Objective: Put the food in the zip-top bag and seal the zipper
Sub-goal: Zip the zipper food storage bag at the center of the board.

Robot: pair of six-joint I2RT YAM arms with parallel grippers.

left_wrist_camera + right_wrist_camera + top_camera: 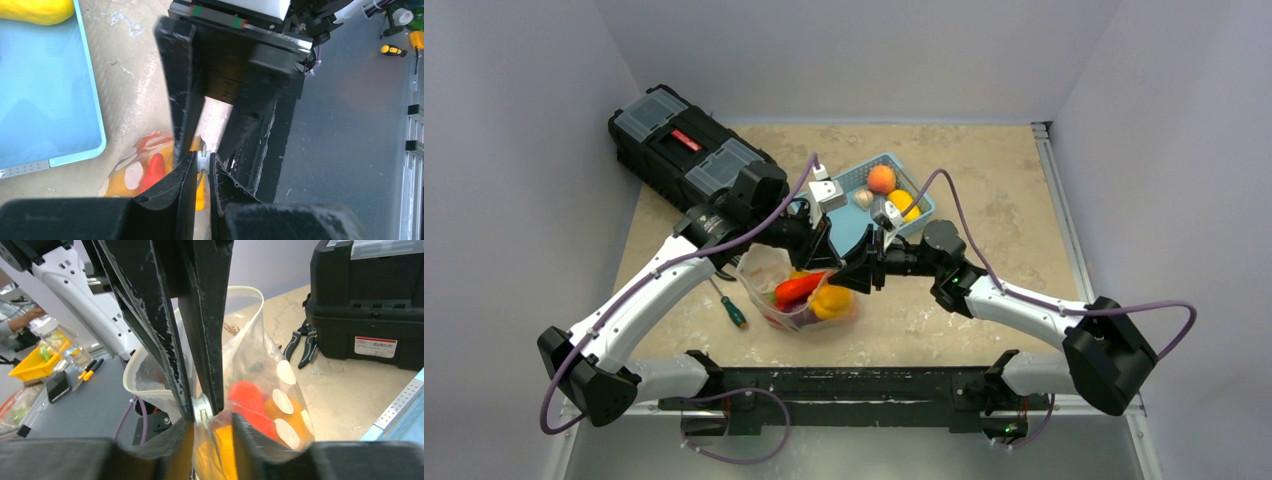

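My left gripper (202, 159) pinched the zipper (145, 390) at the bag (769, 275)'s right edge. My right gripper (212, 422) stood slightly open around it, with the basket (98, 100) just beyond, on the far side.

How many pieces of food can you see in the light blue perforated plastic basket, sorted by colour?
Orange round fruit: 1
Yellow smooth piece: 1
Pale beige bulb: 1
Total: 3 visible in the basket

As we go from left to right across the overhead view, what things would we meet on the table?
Black toolbox → zip-top bag → light blue basket. The screwdriver lies within the toolbox's span, so it is left out.
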